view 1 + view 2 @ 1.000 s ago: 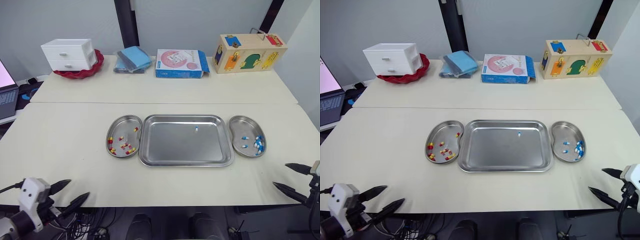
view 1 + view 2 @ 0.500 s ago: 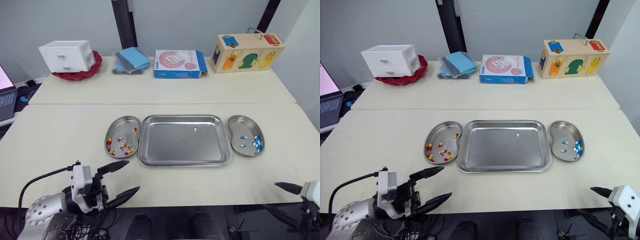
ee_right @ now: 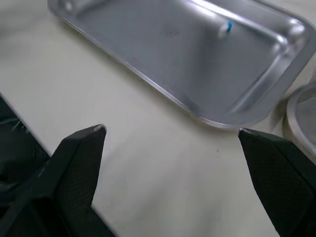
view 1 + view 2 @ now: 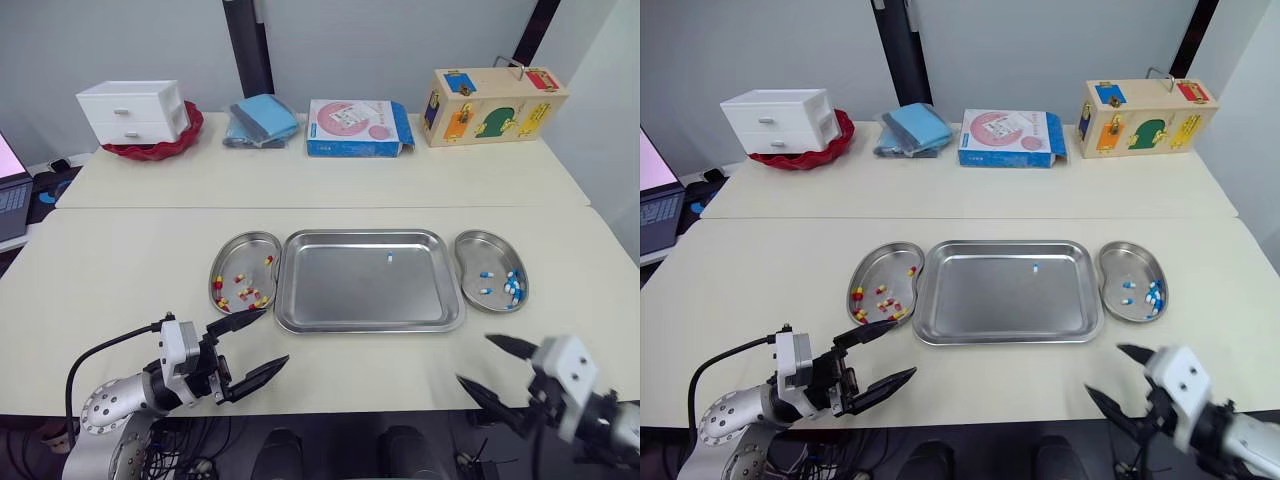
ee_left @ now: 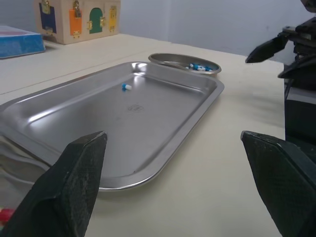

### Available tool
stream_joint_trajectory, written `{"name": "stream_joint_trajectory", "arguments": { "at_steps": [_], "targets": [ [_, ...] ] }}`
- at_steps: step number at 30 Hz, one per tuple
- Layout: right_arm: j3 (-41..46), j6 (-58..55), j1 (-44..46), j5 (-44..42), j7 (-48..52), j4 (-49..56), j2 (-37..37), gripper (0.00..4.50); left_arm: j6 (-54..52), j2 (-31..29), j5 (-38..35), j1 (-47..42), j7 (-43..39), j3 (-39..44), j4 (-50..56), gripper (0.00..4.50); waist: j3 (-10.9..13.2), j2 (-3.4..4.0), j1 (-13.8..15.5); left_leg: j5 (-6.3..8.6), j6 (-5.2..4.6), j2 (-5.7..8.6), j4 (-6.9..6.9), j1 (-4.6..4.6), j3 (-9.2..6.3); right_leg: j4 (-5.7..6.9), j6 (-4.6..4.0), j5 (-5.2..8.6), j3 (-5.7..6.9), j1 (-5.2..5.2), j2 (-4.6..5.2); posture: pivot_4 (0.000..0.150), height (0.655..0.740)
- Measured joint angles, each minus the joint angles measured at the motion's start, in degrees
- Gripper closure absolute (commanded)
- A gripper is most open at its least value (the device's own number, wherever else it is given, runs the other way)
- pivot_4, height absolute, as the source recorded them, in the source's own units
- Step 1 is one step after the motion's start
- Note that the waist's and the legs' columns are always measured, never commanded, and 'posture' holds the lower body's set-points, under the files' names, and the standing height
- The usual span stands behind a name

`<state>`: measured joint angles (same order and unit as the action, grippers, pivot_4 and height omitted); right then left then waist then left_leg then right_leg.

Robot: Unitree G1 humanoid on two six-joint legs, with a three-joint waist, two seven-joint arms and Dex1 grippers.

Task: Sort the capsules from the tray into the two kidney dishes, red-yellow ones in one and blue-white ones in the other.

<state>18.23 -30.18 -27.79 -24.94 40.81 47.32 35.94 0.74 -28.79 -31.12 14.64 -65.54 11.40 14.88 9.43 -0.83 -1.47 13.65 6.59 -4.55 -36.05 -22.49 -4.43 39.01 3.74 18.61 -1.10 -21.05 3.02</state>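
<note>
Cream table (image 4: pixel 120 270), grey wall (image 4: pixel 120 40) | 1 tray (image 4: pixel 370 328), 1 blue-white capsule (image 4: pixel 391 258) inside | 2 kidney dishes (image 4: pixel 232 250) | left pincer (image 4: pixel 276 336), right pincer (image 4: pixel 473 358): spread, empty

Cut off at the left edge, a laptop (image 4: pixel 12 192). Cropped in the right wrist view to a bit of rim, the right dish (image 3: pixel 305 118). Cannot count the red-yellow capsules (image 4: pixel 243 292) in the left dish (image 4: pixel 240 248): too small. Cannot read the print on the blue box (image 4: pixel 358 128).
</note>
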Motion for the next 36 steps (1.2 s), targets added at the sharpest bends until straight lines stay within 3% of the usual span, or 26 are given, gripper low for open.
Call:
{"name": "stream_joint_trajectory", "arguments": {
  "at_steps": [3,5,11,17,28,31,36],
  "targets": [
    [-6.8,-5.9,9.9,1.1,-5.8,-0.6,-0.8,0.60,-0.4,-0.1,0.0,-0.5,0.7,-0.5,-0.1,0.00,0.0,-0.02,0.0,0.00,0.00,0.00,0.01,0.00,-0.01,0.00,0.00,-0.01,0.01,-0.01,0.00,0.150,0.7078],
    [-11.7,-8.9,16.7,2.5,-9.2,-2.0,-1.8,1.28,-0.5,-0.1,0.0,-1.5,1.2,-1.2,-0.2,0.00,0.0,-0.02,-0.1,0.00,0.00,0.00,0.01,-0.01,-0.02,0.02,0.00,-0.01,0.01,-0.04,-0.01,0.150,0.7078],
    [-24.8,-16.7,37.7,9.2,-18.6,-12.8,-9.1,1.28,-1.5,0.0,0.0,-3.0,3.3,-3.3,0.7,0.00,0.0,0.03,-0.2,-0.01,-0.01,0.00,0.04,-0.06,-0.04,0.06,0.00,-0.01,0.01,-0.13,-0.02,0.150,0.7078],
    [-28.8,-21.5,50.9,15.4,-27.2,-28.1,-18.0,1.28,-1.6,-0.1,0.3,-3.6,3.8,-4.6,0.8,0.00,0.0,0.04,-0.1,-0.01,-0.01,0.00,0.04,-0.30,-0.09,0.08,0.00,-0.02,0.08,-0.34,-0.02,0.150,0.7078],
    [-28.9,-18.6,55.5,20.1,-30.8,-43.0,-23.3,1.28,-1.8,-0.2,0.8,-3.5,5.5,-5.0,2.2,0.00,0.1,0.10,-0.3,0.00,-0.02,0.00,0.06,-0.31,-0.09,0.12,-0.01,-0.02,0.08,-0.38,-0.02,0.150,0.7078],
    [-29.1,-17.0,55.5,20.8,-30.7,-43.9,-23.6,1.81,-2.0,-0.2,0.8,-3.5,6.0,-5.5,3.3,0.00,0.1,0.10,-0.3,0.00,-0.02,0.00,0.06,-0.30,-0.09,0.12,0.00,-0.02,0.08,-0.37,-0.02,0.150,0.7078],
    [-29.4,-16.0,55.4,21.5,-30.3,-44.4,-23.6,3.12,-3.1,-0.5,0.7,-3.4,6.2,-6.2,3.4,0.00,0.1,0.10,-0.3,0.00,-0.02,0.00,0.06,-0.30,-0.09,0.13,0.00,-0.02,0.08,-0.37,-0.02,0.150,0.7078]
  ]
}}
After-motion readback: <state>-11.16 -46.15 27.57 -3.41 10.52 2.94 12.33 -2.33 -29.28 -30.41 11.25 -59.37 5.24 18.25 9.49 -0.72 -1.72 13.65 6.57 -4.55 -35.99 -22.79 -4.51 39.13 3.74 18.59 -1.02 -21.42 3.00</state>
